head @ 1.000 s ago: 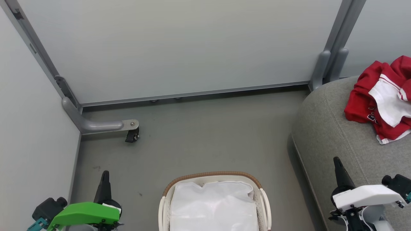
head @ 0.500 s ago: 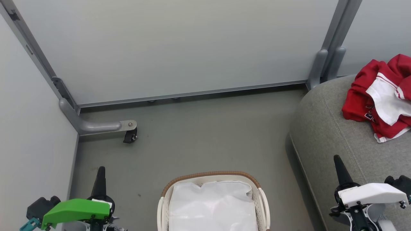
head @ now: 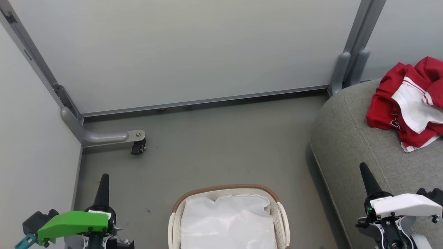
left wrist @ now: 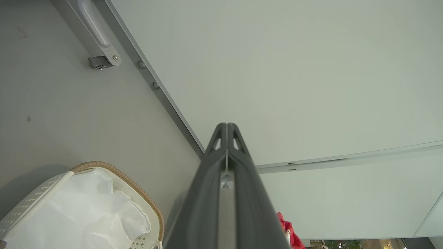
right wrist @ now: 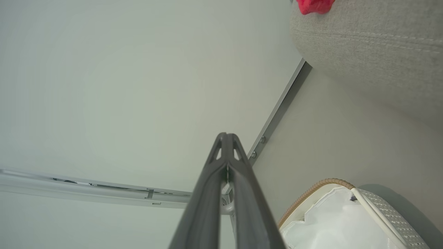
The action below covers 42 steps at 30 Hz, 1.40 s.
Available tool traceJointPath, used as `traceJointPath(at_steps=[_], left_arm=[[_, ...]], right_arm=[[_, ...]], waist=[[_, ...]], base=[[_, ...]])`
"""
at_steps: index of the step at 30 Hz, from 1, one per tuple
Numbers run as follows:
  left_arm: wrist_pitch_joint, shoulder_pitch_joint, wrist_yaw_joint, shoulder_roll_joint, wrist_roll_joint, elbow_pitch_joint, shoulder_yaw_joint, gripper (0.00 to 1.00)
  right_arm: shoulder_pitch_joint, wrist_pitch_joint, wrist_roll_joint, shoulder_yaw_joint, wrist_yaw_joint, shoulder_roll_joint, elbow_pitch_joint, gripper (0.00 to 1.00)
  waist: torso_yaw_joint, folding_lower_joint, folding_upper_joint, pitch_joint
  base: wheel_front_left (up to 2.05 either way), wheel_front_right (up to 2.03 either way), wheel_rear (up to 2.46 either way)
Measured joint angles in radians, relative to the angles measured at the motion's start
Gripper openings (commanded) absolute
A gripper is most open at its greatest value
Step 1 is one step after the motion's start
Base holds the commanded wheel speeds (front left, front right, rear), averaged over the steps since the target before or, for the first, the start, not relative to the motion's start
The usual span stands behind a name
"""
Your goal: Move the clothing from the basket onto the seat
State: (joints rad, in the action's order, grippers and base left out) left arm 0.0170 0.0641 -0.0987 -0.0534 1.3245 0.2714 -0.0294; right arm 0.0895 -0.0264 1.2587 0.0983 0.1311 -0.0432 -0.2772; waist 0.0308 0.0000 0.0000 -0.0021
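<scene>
Soft, light-looking red sports clothing (head: 384, 110) lay crumpled on the grey sofa (head: 349, 138), a raised fold its likeliest handhold; left fingers (head: 103, 188) and right fingers (head: 368, 180) were pressed together, empty.

Green left cover (head: 74, 224), white right cover (head: 403, 204), dark tapered fingers (head: 102, 188)

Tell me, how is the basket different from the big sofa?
The basket is white with a brown rim; the sofa is grey fabric. The basket is far smaller than the sofa. The basket holds a white liner; the sofa holds the red clothing. Both sit on the floor.
</scene>
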Motion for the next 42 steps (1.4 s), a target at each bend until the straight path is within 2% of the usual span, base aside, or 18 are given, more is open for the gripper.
traceJointPath(at_steps=[42], left_arm=[[0.087, 0.033, -0.026, 0.0, 0.272, -0.023, -0.072, 0.0]], right_arm=[[0.013, -0.083, 0.33, 0.014, 0.0, -0.003, 0.029, 0.0]], waist=[[-0.029, 0.0, 0.0, 0.005]], base=[[0.0, 0.0, 0.0]])
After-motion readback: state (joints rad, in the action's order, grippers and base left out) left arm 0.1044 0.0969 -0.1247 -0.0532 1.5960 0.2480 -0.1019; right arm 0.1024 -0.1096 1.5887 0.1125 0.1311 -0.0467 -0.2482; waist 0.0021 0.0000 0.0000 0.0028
